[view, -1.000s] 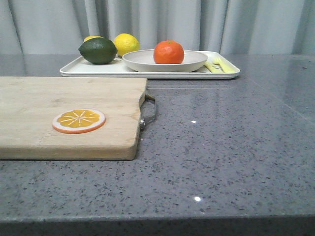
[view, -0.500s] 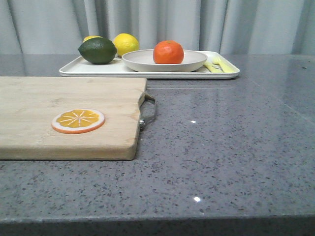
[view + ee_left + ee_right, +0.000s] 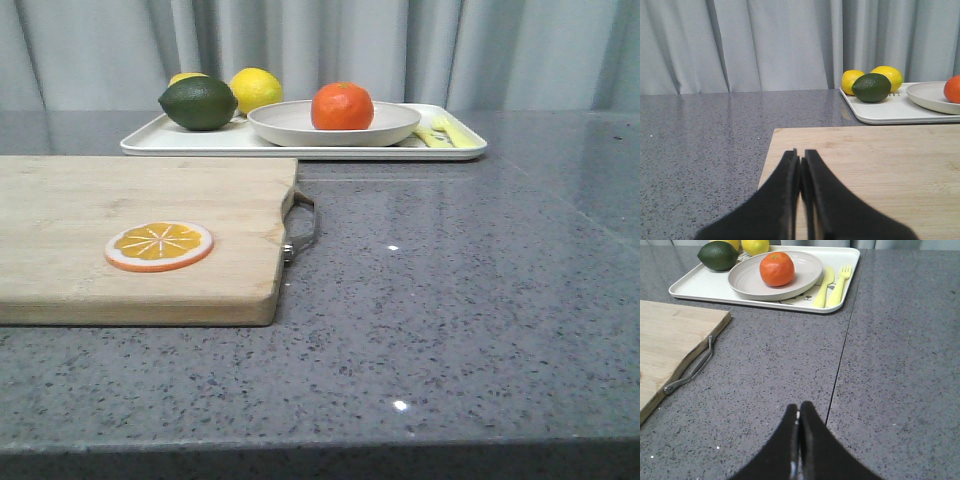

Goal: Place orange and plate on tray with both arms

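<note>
The orange (image 3: 342, 106) sits in the off-white plate (image 3: 290, 124), and the plate rests on the white tray (image 3: 190, 143) at the back of the table. They also show in the right wrist view: the orange (image 3: 776, 269), the plate (image 3: 747, 276), the tray (image 3: 700, 284). In the left wrist view the plate (image 3: 927, 95) and an edge of the orange (image 3: 953, 90) show at the side. My left gripper (image 3: 800, 156) is shut and empty over the cutting board. My right gripper (image 3: 798, 409) is shut and empty over bare countertop, well short of the tray. Neither gripper shows in the front view.
A wooden cutting board (image 3: 100, 200) with a metal handle (image 3: 302, 228) lies front left, with a flat orange slice (image 3: 159, 246) on it. On the tray are a dark green lime (image 3: 199, 103), two lemons (image 3: 256, 88), and a yellow knife and fork (image 3: 832, 286). Grey curtains hang behind.
The front view has shifted very slightly; the objects on the tray and board have not moved.
</note>
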You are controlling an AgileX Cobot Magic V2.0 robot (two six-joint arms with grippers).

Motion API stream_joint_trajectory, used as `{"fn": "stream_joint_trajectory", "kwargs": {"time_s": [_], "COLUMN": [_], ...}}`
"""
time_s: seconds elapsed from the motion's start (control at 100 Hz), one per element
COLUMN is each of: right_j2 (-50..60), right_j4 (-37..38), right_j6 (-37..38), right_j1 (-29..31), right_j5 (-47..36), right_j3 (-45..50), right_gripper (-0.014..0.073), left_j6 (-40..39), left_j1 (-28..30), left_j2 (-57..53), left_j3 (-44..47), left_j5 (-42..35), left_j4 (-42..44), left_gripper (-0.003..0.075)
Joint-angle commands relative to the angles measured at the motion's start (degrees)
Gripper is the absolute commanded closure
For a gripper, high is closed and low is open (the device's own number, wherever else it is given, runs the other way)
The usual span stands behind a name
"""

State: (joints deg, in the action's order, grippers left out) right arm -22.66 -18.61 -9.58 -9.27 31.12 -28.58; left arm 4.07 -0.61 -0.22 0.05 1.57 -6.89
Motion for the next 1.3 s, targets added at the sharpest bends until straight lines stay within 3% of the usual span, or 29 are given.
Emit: {"fn": "stream_joint_trajectory", "kwargs": {"time_s": [0.0, 0.61, 0.89, 1.16, 1.29], "right_j2": [-0.23, 0.16, 6.99, 14.97, 18.79], "right_j4": [-0.38, -0.38, 1.62, 14.37, 19.07], "right_j6": [-0.47, -0.47, -0.42, 14.25, 17.88], "right_j1": [0.08, 0.08, 0.49, 6.51, 7.95], "right_j5": [-4.08, -4.39, -15.40, -22.59, -26.97], "right_j3": [-1.50, -0.94, 7.63, 17.93, 22.29], "right_gripper": [0.0662, 0.0662, 0.0662, 0.0662, 0.0662], "left_j6": [0.16, 0.16, 0.16, 0.16, 0.16], "left_j1": [0.13, 0.13, 0.13, 0.13, 0.13], "left_j2": [-1.80, -1.80, -1.80, -1.80, -1.80], "left_j3": [1.33, 1.33, 1.33, 1.33, 1.33], "left_j5": [-4.31, -4.31, -4.31, -4.31, -4.31], "left_j4": [-0.27, -0.27, -0.27, -0.27, -0.27], "left_gripper": [0.0739, 0.0739, 0.0739, 0.0739, 0.0739]}}
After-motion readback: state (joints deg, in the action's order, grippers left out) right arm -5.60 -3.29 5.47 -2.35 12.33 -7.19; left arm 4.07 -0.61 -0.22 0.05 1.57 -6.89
